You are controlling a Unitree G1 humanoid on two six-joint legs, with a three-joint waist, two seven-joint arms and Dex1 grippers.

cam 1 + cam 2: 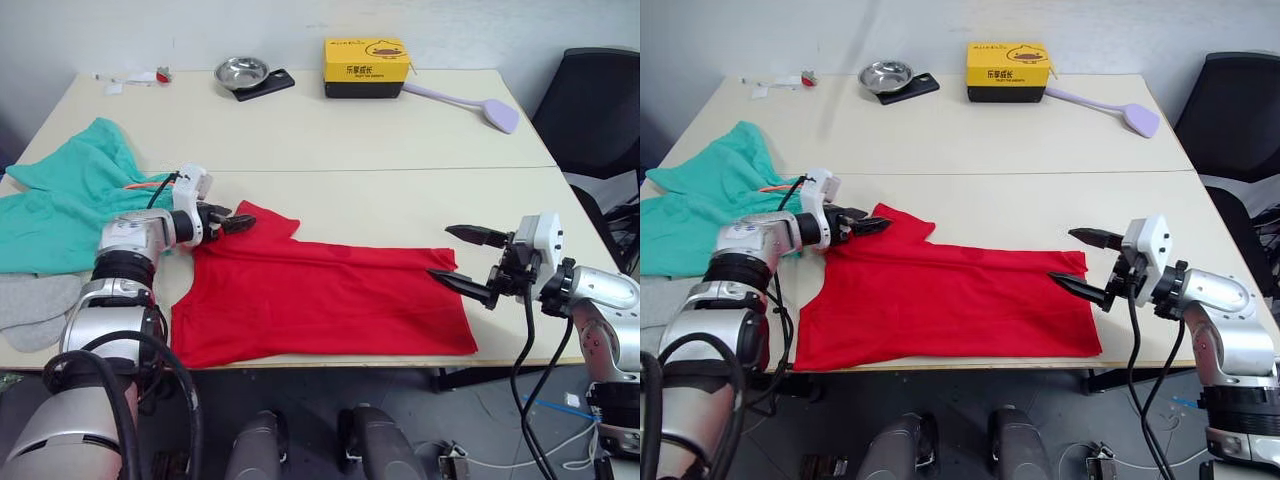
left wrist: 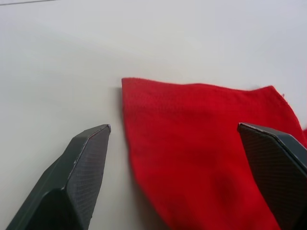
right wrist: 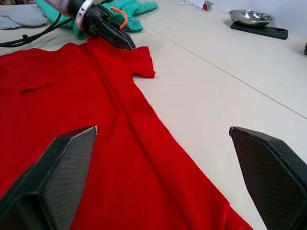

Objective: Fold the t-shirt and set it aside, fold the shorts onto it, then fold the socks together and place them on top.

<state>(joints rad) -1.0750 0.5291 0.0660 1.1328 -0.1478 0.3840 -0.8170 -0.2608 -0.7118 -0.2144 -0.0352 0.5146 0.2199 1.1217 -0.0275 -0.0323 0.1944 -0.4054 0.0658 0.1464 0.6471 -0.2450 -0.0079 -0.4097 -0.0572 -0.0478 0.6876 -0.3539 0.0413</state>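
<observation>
The red t-shirt (image 1: 320, 295) lies flat along the table's front edge, doubled lengthwise, with one sleeve (image 2: 201, 158) near the left end pointing to the back. My left gripper (image 1: 243, 220) hovers at that sleeve, open, with the sleeve's edge showing between its fingers (image 2: 81, 163). My right gripper (image 1: 440, 251) stands open at the shirt's right end, well above the cloth (image 3: 120, 158), holding nothing. The teal-green shorts (image 1: 70, 200) lie crumpled at the left edge of the table. The grey socks (image 1: 35, 305) lie side by side in front of the shorts.
At the back of the table (image 1: 330, 140) are a yellow box (image 1: 367, 67), a steel bowl (image 1: 241, 72) on a black base, a lilac spatula (image 1: 480, 105) and small scraps (image 1: 150, 76). A black chair (image 1: 590, 100) stands at the right.
</observation>
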